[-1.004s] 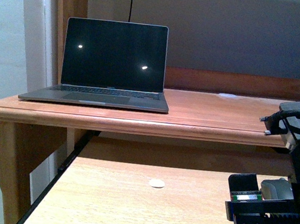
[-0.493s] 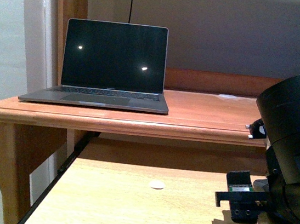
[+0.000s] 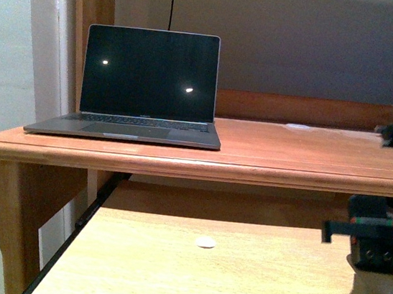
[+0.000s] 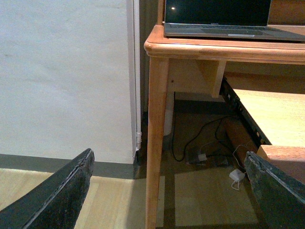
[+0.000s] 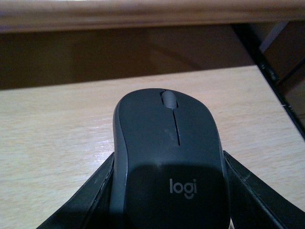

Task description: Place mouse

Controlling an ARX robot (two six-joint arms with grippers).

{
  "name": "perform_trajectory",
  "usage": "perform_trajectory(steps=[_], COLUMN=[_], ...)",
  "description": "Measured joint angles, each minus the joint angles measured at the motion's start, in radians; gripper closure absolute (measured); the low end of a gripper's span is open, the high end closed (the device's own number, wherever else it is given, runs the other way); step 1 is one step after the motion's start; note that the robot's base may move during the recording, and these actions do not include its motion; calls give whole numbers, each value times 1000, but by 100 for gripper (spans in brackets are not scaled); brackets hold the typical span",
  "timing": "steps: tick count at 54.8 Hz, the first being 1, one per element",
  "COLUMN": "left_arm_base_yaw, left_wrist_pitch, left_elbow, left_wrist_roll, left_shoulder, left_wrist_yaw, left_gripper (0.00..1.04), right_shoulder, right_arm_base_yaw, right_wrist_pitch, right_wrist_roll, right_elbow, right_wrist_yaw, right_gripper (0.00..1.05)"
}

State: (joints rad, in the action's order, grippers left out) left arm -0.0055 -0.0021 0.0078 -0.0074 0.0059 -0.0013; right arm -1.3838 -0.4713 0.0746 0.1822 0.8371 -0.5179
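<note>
While the laptop (image 3: 147, 82) sits unmoved at upper left on the desk top (image 3: 290, 148), the front view shows the right gripper (image 3: 376, 243) higher and closer to the right edge than a second ago, up off the pull-out shelf (image 3: 237, 276). White disc (image 3: 205, 242) at lower centre hasn't shifted. Can't make out the mouse from here. Left wrist view: left gripper (image 4: 167, 157) spread wide, nothing in it, parked facing the desk leg (image 4: 157, 143) and floor cables (image 4: 205, 152). Right wrist view: mouse (image 5: 167, 157) fills the centre, clamped between the black fingers (image 5: 95, 200), light shelf beyond it. Reads as pick done, carry started; put-down still pending, likely on the desk top near the laptop.
</note>
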Motion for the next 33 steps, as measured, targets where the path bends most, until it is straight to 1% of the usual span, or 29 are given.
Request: perform_trajectory(steps=[6,9,15,23,30,33], left_arm_base_yaw=[0,0,0,0,0,0], left_wrist_pitch=[0,0,0,0,0,0], left_elbow=[0,0,0,0,0,0], left_wrist_roll=[0,0,0,0,0,0], left_shoulder=[0,0,0,0,0,0], left_wrist_yaw=[0,0,0,0,0,0], left_gripper=[8,8,8,8,8,8], right_shoulder=[63,42,-69,-235,-409,-455], right_arm_base_yaw=[0,-3,-21,-56,-76,-76], right_wrist_pitch=[-28,-37,-73,-97,-117,-127], right_wrist_roll=[3,7,26,28,-2,-16], right_elbow=[26,88,241,436,645,703], right_wrist_yaw=[17,18,24,4,-26,-40], right_gripper=[49,49,49,49,49,49])
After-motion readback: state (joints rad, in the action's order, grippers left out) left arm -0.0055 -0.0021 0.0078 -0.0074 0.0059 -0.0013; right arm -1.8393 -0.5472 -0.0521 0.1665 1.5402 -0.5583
